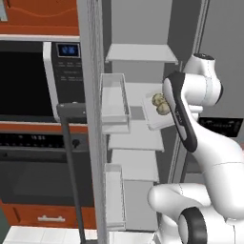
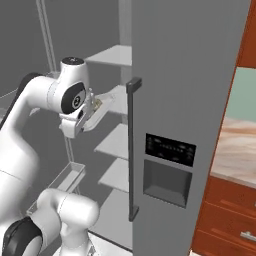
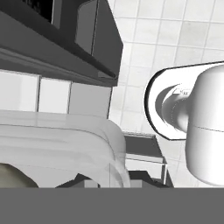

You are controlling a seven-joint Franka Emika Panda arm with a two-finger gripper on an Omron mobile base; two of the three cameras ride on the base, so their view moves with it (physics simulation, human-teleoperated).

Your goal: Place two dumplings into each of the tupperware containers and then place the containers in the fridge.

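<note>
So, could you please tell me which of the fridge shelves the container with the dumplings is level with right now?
The second shelf from the top. The container holding two dumplings sits at its front edge; the top shelf is bare, the others lie below.

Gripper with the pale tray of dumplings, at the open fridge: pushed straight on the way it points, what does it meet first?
Likely the floor at the foot of the open fridge; depth is unclear.

Tan-olive dumplings (image 1: 160, 103) in a pale translucent tupperware container (image 1: 153, 120); grey-silver fridge (image 2: 190, 75), white shelves (image 1: 140, 53).
</note>
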